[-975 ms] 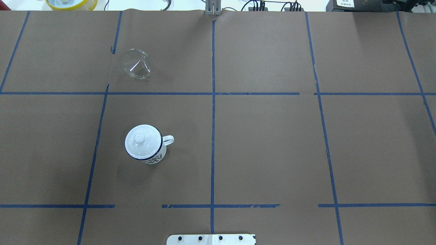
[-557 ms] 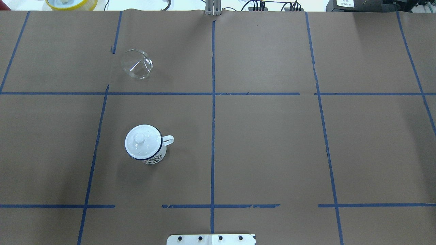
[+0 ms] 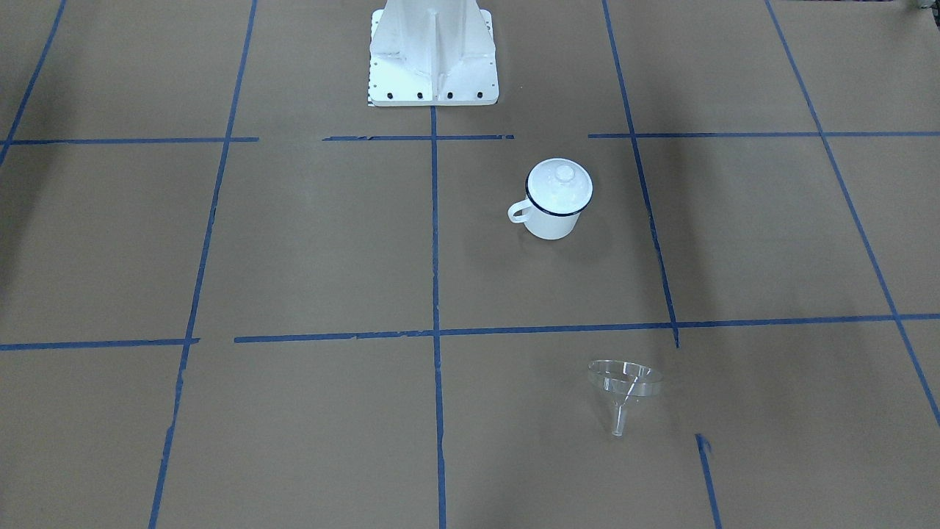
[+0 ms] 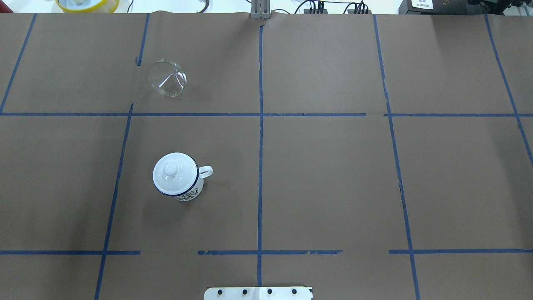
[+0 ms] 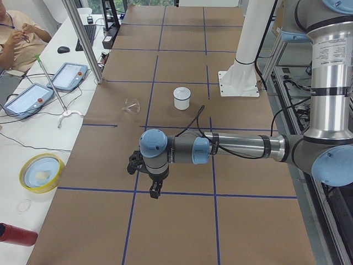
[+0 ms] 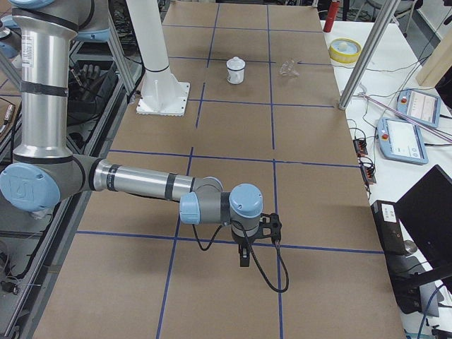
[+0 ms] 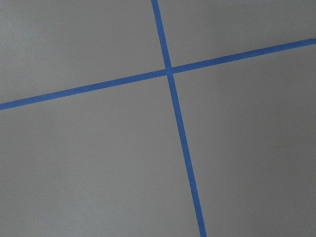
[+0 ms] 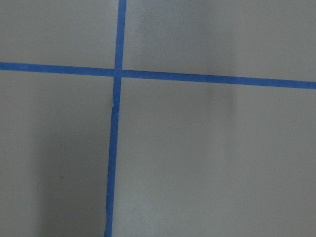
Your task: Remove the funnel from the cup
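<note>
You will find the small clear plastic funnel [image 4: 167, 79] out of the cup, lying tipped over on the brown paper-covered table [image 4: 333, 166], its wide mouth toward the robot and its narrow spout toward your side. Nothing touches it. The white enamel cup with the dark blue rim [image 3: 554, 213] stands upright well apart from the funnel, nearer the white robot base [image 3: 433, 59], with its small loop handle turned toward the table's middle line. A round white knobbed lid [image 4: 174, 173] sits on top of the cup and closes its mouth.

Seen from the table's left end, the left hand [image 5: 154, 193] hangs pointing down over the table, just above a blue tape line [image 7: 170, 74]. From this hand the funnel [image 5: 131, 106] lies well away, farther along the table toward its middle, and the cup [image 5: 181, 99] stands about as far off, beside the funnel on the robot's side. Only the side view shows this hand, so you cannot tell whether its fingers are apart or together.

The right hand [image 6: 244, 258] hangs the same way at the opposite end of the table, above another crossing of blue tape [image 8: 117, 73]. The cup [image 6: 235, 72] and funnel [image 6: 288, 68] are far from it, across most of the table. Here too you cannot tell how the fingers stand
</note>
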Available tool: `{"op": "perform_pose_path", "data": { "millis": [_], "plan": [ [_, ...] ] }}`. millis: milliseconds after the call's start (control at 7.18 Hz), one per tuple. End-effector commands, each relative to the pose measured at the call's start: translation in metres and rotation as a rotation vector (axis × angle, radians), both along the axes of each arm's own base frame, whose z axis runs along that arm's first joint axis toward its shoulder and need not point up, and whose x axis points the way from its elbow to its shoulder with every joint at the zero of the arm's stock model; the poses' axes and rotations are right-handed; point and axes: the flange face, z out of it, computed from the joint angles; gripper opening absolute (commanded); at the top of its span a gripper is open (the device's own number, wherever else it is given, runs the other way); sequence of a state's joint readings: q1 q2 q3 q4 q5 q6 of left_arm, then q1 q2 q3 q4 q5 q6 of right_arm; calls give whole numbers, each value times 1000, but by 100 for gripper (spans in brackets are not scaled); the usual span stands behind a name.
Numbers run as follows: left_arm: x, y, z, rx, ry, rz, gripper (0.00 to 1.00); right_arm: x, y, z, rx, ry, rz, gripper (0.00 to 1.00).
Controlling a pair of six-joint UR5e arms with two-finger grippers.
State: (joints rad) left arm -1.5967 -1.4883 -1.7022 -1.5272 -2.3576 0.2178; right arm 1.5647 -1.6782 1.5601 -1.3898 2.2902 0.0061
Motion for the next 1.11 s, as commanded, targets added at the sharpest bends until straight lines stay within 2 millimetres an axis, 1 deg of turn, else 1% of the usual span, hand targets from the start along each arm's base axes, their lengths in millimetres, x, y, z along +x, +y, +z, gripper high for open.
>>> {"op": "perform_pose_path", "data": {
  "millis": [0, 139, 279, 557, 697, 975],
  "plan": [
    [-4, 0, 1, 4, -23, -4, 100, 0, 0, 0, 0, 0, 0, 100],
    [-4, 2, 2, 2, -23, -6, 100, 0, 0, 0, 0, 0, 0, 100],
    [-5, 6, 13, -25, -28, -8, 100, 0, 0, 0, 0, 0, 0, 100],
    [-7, 7, 18, -60, -44, -38, 100, 0, 0, 0, 0, 0, 0, 100],
    [-7, 3, 8, -88, -48, -89, 100, 0, 0, 0, 0, 0, 0, 100],
    [-7, 3, 8, -90, -43, -93, 100, 0, 0, 0, 0, 0, 0, 100]
  ]
}}
